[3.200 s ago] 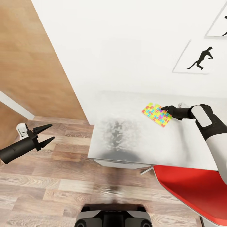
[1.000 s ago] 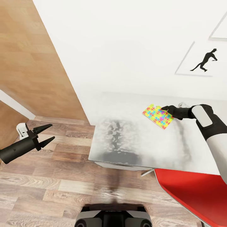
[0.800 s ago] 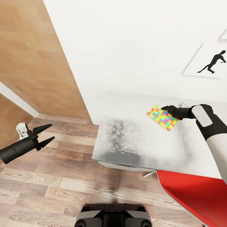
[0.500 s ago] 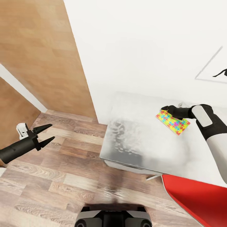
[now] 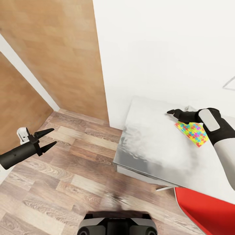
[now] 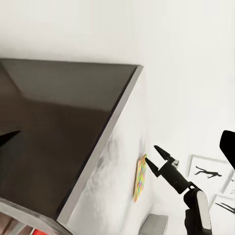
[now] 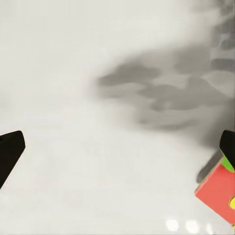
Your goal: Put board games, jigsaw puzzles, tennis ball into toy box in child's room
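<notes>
Currently puzzle pickup step: open black right gripper [image 5: 173, 112] hovers, grasping nothing, above the multicoloured flat jigsaw square [image 5: 192, 133] lying on the pale marbled table [image 5: 150, 143]. Next: descend, pinch its edge. Left gripper [image 5: 49, 138] idle, spread, empty.

A table [image 6: 58, 127] is seen edge-on, its dark underside and its pale marbled top [image 6: 117, 196] met at a long edge. A jigsaw puzzle [image 6: 139, 177] in yellow, green and pink is seen lying flat on the top, viewed nearly side-on. The right gripper [image 6: 151, 157] is held just beside the puzzle, its 2 black fingers spread apart with nothing between them; whether a fingertip touches the puzzle cannot be told. A white arm segment [image 6: 201, 218] is seen behind it. A white wall [image 6: 196, 73] is seen beyond, with a framed poster [image 6: 205, 172] of a black running figure. A dark tip [image 6: 9, 137] is seen at the picture's edge.
</notes>
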